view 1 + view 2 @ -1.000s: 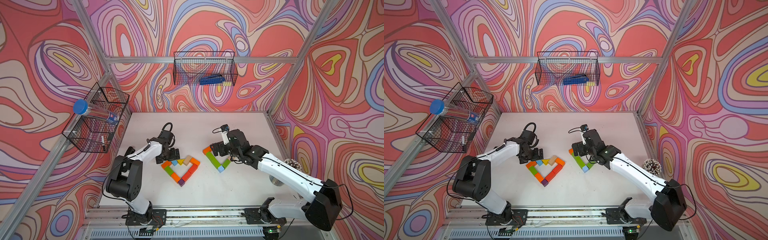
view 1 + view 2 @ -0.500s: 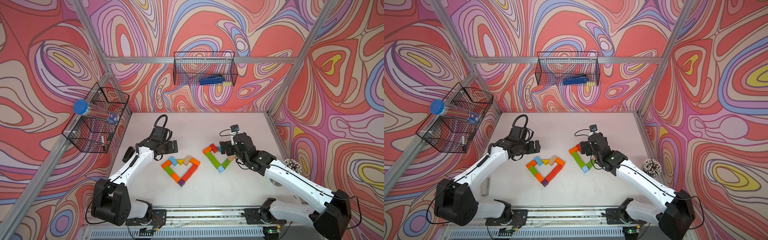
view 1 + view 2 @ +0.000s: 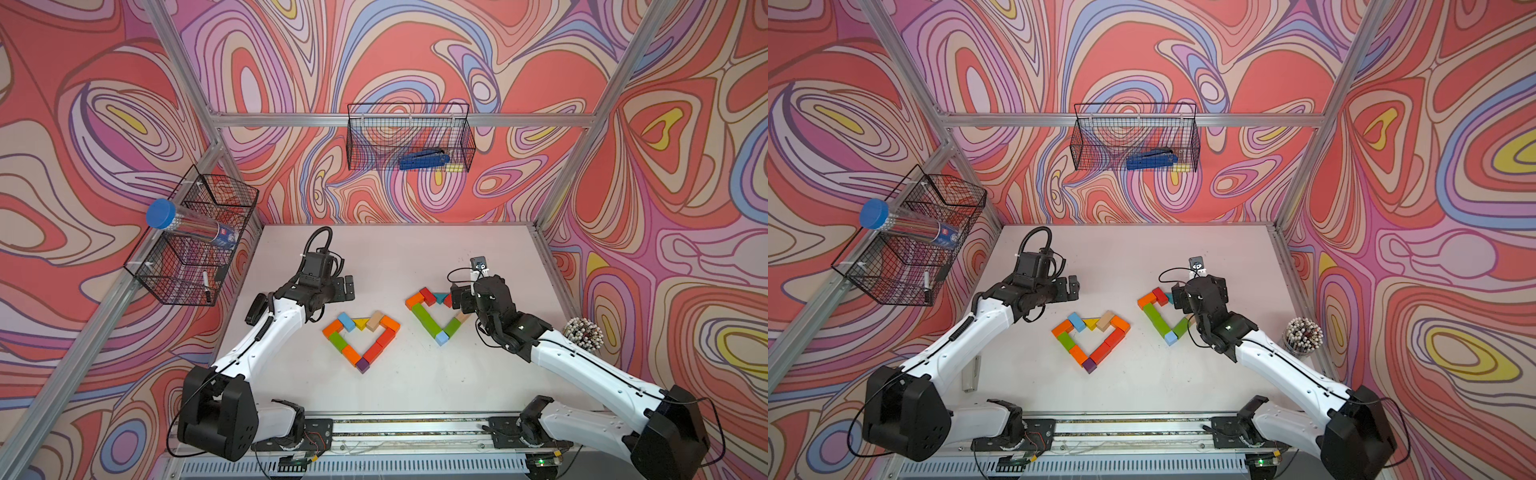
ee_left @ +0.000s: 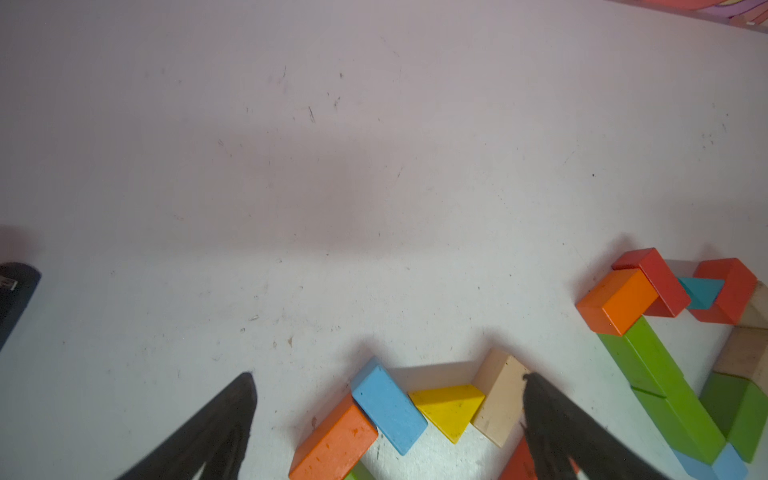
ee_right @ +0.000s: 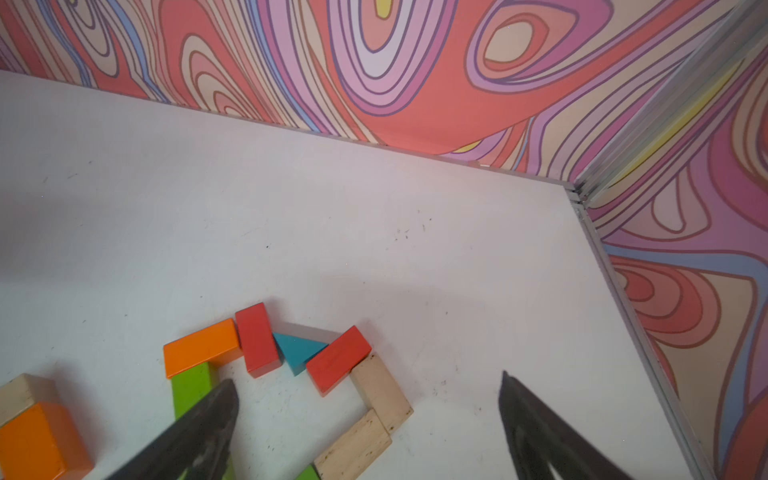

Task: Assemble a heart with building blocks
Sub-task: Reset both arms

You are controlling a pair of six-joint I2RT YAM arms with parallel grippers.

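Nothing readable in any view. Only a label [image 3: 226, 239] on the clear blue-capped tube [image 3: 195, 229], lying in the wire basket [image 3: 174, 287] on the side wall. Red patch and round blue emblem there, too small and blurred to make out in both top views.

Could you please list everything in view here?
left heart of blocks: one, multicoloured, table middle.
right heart of blocks: one, multicoloured, beside it.
black stapler: one, black, table's left side.
grey stapler: one, grey, beside left arm.
pencil cup: one, white-tipped pencils, table's right edge.
back basket: one, black wire, back wall, holding blue tool.
side basket: one, black wire, left wall, holding blue-capped tube.
left gripper: one, black, open, by left heart.
right gripper: one, black, open, by right heart.
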